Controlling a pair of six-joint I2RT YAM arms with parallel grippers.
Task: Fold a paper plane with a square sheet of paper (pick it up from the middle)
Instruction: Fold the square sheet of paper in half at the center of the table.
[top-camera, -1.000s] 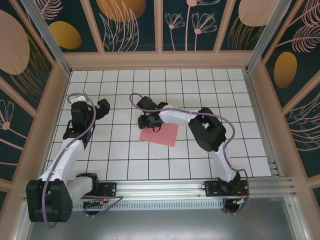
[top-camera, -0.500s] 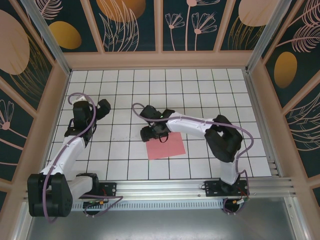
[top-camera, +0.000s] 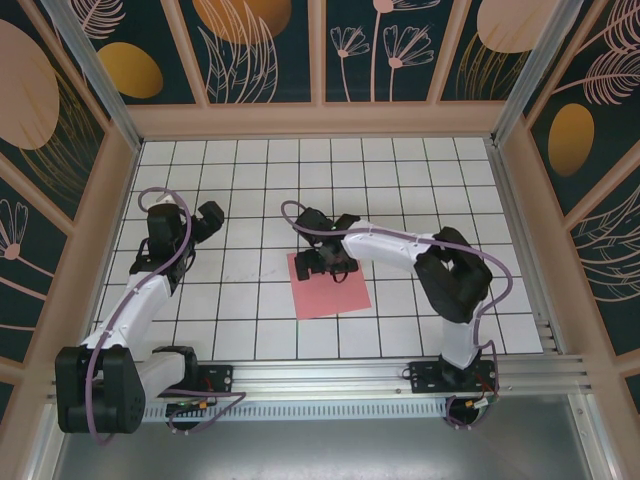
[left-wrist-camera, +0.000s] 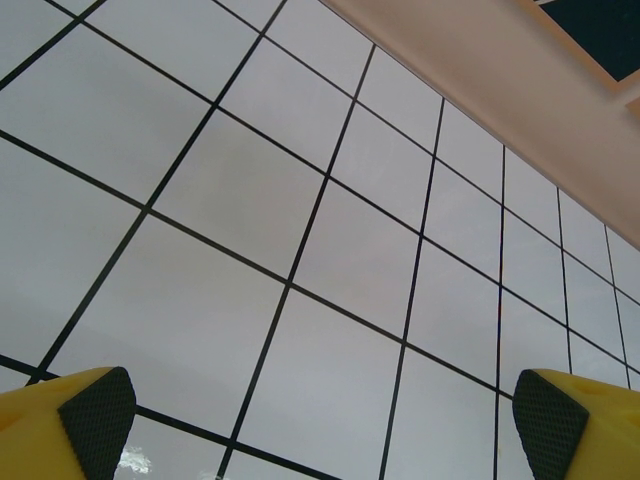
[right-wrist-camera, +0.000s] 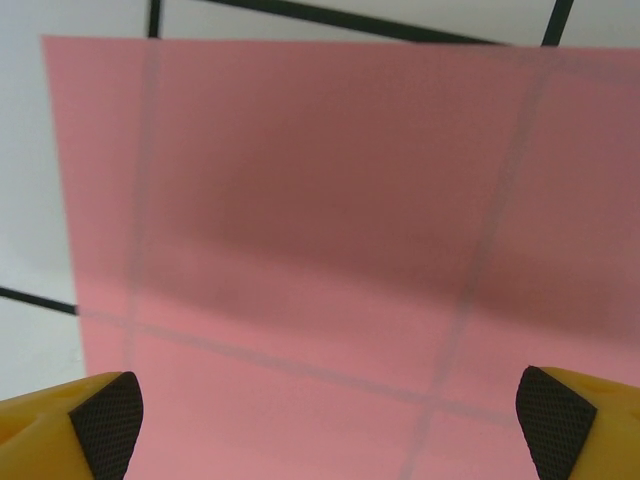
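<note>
Right wrist: right pincer (right-wrist-camera: 330, 415) stands wide over the square sheet of paper (right-wrist-camera: 330, 200), apparently holding nothing.

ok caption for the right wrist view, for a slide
Open right claw above the pink square sheet of paper, lying flat on the white tiled table

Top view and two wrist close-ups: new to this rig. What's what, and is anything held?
Two robot arms are bolted at the table's near edge, each ending in a two-finger claw. The wide picture looks down from above and behind them; the two close-ups come from cameras on the wrists. On the white tiled table lies one flat pink-red square sheet of paper. The right claw hangs over its far edge, open; the left claw is open over bare tiles. Nothing is held.
</note>
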